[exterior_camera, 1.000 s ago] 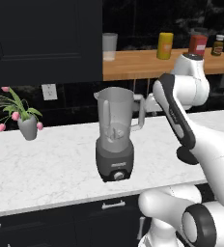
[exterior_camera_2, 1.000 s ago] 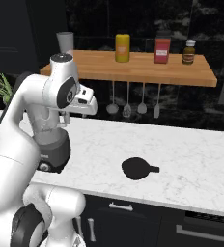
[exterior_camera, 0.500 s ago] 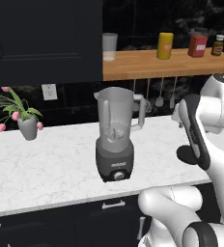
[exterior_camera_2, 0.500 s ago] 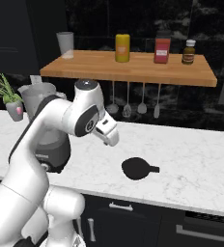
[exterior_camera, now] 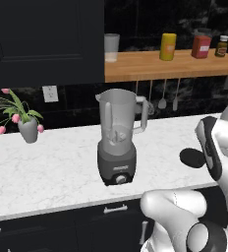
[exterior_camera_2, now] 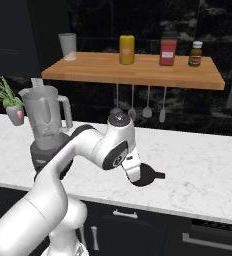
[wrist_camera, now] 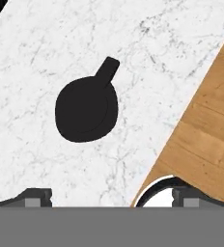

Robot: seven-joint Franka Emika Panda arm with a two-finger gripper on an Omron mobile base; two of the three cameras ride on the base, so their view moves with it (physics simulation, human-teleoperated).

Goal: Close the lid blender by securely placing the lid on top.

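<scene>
In the left base view, the blender (exterior_camera: 118, 139) is standing uncovered on the white marble counter (exterior_camera: 52, 162), its translucent jar holding nothing but the blades at the bottom, handle turned right. The lid (exterior_camera: 192, 158) is lying flat on the counter well to the blender's right, near the front edge, partly behind the white arm (exterior_camera: 212, 147). A vase of pink tulips (exterior_camera: 22, 120) is sitting at the far left. On the wooden shelf (exterior_camera: 170, 65) above, a clear tumbler (exterior_camera: 112, 47), a yellow canister (exterior_camera: 168, 47), a red box (exterior_camera: 201, 47) and a small brown bottle (exterior_camera: 222, 46) are lined up. Since half a second ago the arm has been swinging lower and rightward, uncovering the lid. Open marble is stretching between blender and lid.

In the right base view, the arm is bending over the counter with its wrist (exterior_camera_2: 133, 167) just left of the lid (exterior_camera_2: 147, 175), whose short tab is pointing right. The blender (exterior_camera_2: 47, 127) is standing at the left, well apart from it. Utensils (exterior_camera_2: 138, 102) are hanging under the shelf. The arm has been dropping toward the lid; bare counter is lying open to the right.

In the hand view, the gripper (wrist_camera: 111, 198) is hovering above the lid (wrist_camera: 87, 108), its fingertips (wrist_camera: 34, 197) spread wide with nothing between them. Marble is surrounding the lid on all sides, the counter's edge running to the right with wooden floor (wrist_camera: 205, 144) beyond.
</scene>
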